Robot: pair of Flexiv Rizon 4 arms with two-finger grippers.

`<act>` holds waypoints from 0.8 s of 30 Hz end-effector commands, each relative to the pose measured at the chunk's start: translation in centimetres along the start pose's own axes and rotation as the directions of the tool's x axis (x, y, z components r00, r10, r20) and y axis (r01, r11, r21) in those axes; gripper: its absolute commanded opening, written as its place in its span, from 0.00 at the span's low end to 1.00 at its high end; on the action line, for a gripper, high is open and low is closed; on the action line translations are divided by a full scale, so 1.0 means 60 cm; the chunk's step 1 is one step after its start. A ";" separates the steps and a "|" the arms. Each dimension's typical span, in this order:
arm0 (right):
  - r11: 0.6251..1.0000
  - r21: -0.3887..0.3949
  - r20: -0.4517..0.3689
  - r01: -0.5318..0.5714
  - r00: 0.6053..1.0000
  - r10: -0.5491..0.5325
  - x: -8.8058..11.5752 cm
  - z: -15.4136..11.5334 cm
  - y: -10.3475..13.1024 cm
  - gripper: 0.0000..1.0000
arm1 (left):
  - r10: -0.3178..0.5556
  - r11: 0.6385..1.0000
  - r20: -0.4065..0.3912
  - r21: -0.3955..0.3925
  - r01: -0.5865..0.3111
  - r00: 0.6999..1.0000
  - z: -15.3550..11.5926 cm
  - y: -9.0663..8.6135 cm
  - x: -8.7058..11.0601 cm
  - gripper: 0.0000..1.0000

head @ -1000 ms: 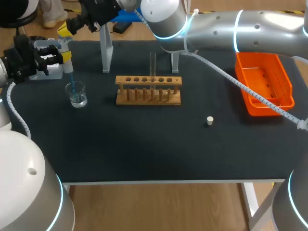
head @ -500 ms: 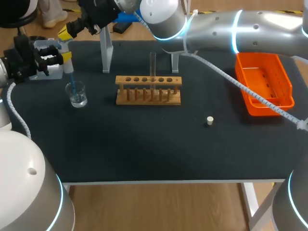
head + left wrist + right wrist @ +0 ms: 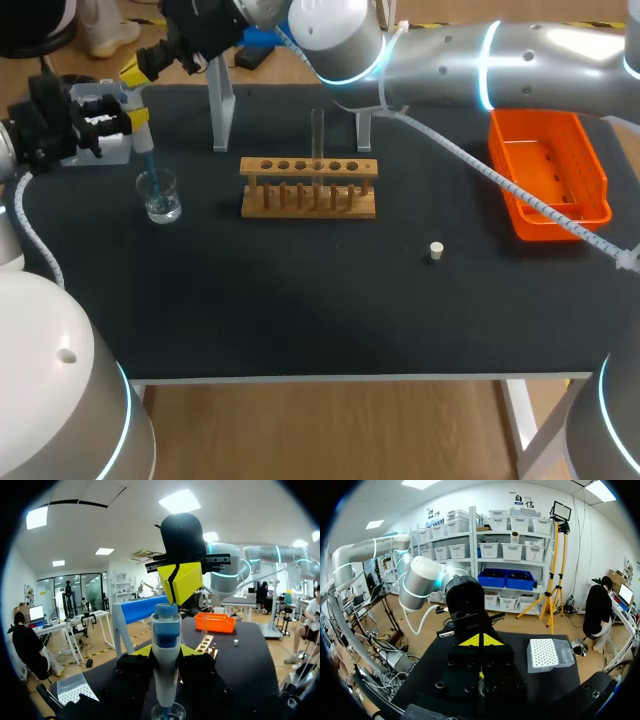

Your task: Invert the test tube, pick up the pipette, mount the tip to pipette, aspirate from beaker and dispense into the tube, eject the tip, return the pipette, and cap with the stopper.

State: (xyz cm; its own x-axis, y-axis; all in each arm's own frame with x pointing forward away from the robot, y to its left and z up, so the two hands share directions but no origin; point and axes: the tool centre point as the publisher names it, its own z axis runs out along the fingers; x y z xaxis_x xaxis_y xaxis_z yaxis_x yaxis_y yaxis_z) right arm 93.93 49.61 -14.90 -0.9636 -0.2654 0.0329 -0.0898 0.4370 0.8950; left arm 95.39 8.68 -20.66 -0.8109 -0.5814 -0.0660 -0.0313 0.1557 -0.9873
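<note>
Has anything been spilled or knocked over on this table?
Nothing stands out. The beaker stands upright, no puddle around it, with the left gripper's pipette dipped in. The test tube is upright in its rack. The stopper lies alone on the mat, not yet used.

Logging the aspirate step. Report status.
Left gripper shut on pipette, tip in beaker. Right gripper shut, over pipette top. Test tube upright in rack.
</note>
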 end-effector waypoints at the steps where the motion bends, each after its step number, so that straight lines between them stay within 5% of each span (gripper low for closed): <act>1: 1.000 -0.014 0.000 0.009 1.000 -0.009 -0.005 -0.003 0.006 0.00 | 0.001 1.000 0.003 -0.001 -0.001 1.000 0.000 -0.007 0.000 0.00; 4: 0.999 -0.028 0.012 0.021 1.000 -0.020 -0.003 -0.016 0.018 0.06 | 0.001 1.000 0.003 -0.001 -0.001 1.000 0.000 -0.007 0.000 0.00; 6: 0.998 -0.045 0.022 0.035 0.999 -0.034 0.001 -0.028 0.025 0.49 | 0.001 1.000 0.003 -0.001 -0.001 1.000 0.000 -0.007 0.000 0.00; 7: 0.998 -0.049 0.025 0.038 0.999 -0.037 0.003 -0.035 0.027 1.00 | 0.001 1.000 0.003 -0.001 -0.001 1.000 0.000 -0.007 0.000 0.00; 13: 0.996 -0.069 0.042 0.063 0.997 -0.061 0.023 -0.105 0.022 1.00 | 0.001 1.000 0.003 -0.001 -0.001 1.000 0.000 -0.007 0.000 0.00; 24: 0.994 -0.080 0.121 0.069 0.991 -0.058 0.060 -0.272 -0.050 1.00 | 0.001 1.000 0.003 -0.001 -0.001 1.000 0.000 -0.007 0.000 0.00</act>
State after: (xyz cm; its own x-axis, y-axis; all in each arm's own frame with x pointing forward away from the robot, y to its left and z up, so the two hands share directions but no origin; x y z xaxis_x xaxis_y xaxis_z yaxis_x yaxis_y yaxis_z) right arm 95.88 39.15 -11.32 -0.9756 -0.2108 -0.0608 -0.1352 0.3594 0.9233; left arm 95.46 8.66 -20.27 -0.8110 -0.5813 -0.0666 -0.0302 0.1553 -0.9874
